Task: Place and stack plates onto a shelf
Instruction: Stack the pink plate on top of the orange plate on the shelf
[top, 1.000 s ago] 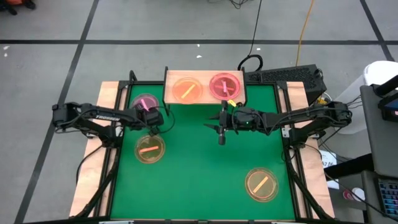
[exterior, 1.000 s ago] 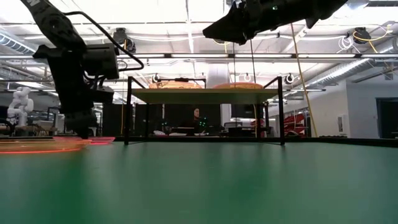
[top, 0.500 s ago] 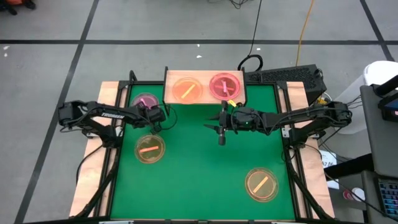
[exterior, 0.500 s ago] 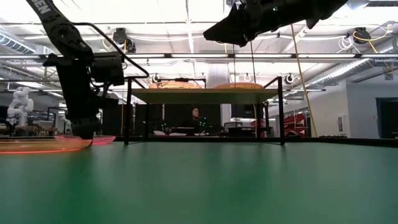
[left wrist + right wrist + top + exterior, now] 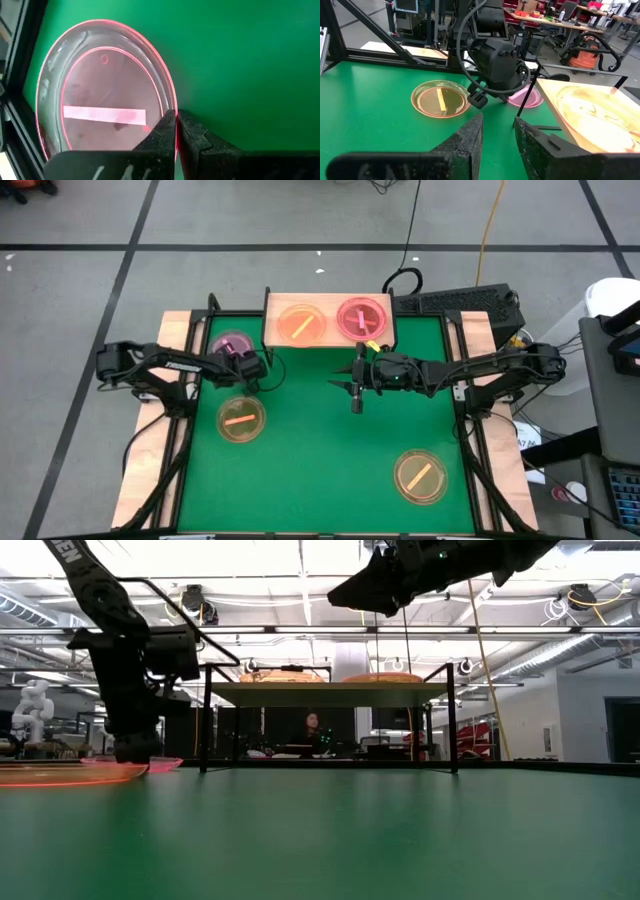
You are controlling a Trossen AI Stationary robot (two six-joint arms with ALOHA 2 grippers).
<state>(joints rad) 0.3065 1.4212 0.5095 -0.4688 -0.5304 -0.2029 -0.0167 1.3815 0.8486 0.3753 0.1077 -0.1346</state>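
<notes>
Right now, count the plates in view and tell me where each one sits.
5. Orange plate and red plate on the shelf; pink plate at the left gripper; two amber plates on the mat. Stacked ones may hide others.

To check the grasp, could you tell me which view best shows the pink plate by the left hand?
The left wrist view: the pink plate fills the left half, its rim between the left hand fingers. High view shows it small; low view, edge-on; right wrist view, partly hidden.

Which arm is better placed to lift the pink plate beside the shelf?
Left. Its tool is shut on the pink plate's rim, while the right tool hangs empty above bare mat.
</notes>
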